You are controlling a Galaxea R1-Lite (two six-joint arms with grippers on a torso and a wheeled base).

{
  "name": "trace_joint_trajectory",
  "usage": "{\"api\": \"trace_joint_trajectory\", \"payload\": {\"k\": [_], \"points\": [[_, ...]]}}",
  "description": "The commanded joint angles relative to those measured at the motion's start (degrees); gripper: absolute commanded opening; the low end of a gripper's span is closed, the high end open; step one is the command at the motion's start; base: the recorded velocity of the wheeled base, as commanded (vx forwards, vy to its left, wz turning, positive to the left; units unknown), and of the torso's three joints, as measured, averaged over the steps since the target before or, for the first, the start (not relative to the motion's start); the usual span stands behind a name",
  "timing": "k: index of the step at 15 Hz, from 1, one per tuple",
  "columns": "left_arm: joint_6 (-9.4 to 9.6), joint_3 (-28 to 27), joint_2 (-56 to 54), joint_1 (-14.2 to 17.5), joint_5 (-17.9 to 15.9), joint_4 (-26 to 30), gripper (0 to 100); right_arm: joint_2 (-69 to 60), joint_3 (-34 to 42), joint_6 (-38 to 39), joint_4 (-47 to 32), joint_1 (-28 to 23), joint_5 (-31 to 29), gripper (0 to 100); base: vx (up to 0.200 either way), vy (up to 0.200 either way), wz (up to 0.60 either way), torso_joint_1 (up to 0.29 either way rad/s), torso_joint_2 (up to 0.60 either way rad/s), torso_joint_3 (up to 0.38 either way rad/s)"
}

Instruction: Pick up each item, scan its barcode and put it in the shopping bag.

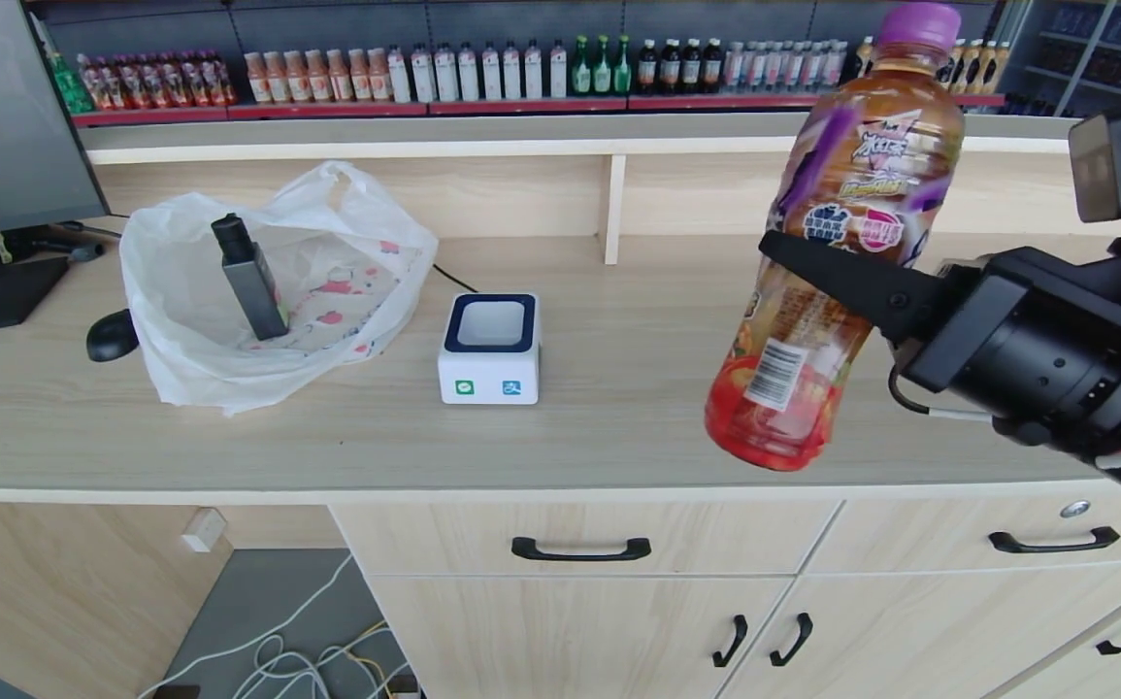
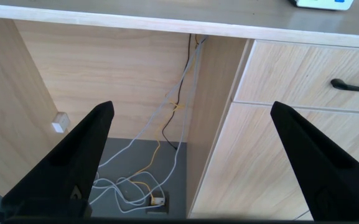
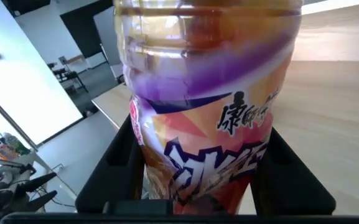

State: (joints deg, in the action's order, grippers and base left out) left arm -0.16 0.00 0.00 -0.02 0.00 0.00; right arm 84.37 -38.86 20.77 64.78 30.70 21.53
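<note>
Overhead, right pincer (image 1: 817, 277) pinching bottle (image 1: 861, 175), scanner (image 1: 489, 348) beside bag (image 1: 181, 359) — lower, left pincer (image 2: 191, 109) spread before drawers (image 2: 303, 68).

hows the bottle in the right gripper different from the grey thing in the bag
The drink bottle is see-through, rounded and purple-capped; the grey item is opaque, boxy and black-topped. The drink bottle is held up off the counter in the right gripper; the grey item stands inside the shopping bag. Both lean rather than stand straight.
</note>
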Motion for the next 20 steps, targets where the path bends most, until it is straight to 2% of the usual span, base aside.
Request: {"api": "trace_joint_trajectory", "payload": {"k": [1,4,5,10,17,20], "points": [[-0.02,0.0,0.0,0.0,0.0,0.0,100,0.8,0.1,2.7,1.8,3.0,0.1,0,0.000,0.000,0.00,0.000,0.00,0.000],[-0.02,0.0,0.0,-0.1,0.0,0.0,100,4.5,0.0,5.2,7.9,5.4,0.4,0,0.000,0.000,0.00,0.000,0.00,0.000],[-0.02,0.0,0.0,-0.1,0.0,0.0,100,6.6,0.3,6.3,11.9,7.2,3.1,0,0.000,0.000,0.00,0.000,0.00,0.000],[-0.02,0.0,0.0,0.0,0.0,0.0,100,8.1,0.7,9.6,13.5,9.1,8.0,0,0.000,0.000,0.00,0.000,0.00,0.000],[-0.02,0.0,0.0,0.0,0.0,0.0,100,8.3,2.4,16.7,18.3,12.4,8.4,0,0.000,0.000,0.00,0.000,0.00,0.000],[-0.02,0.0,0.0,0.0,0.0,0.0,100,8.9,3.6,16.8,18.4,12.7,10.9,0,0.000,0.000,0.00,0.000,0.00,0.000]]}}
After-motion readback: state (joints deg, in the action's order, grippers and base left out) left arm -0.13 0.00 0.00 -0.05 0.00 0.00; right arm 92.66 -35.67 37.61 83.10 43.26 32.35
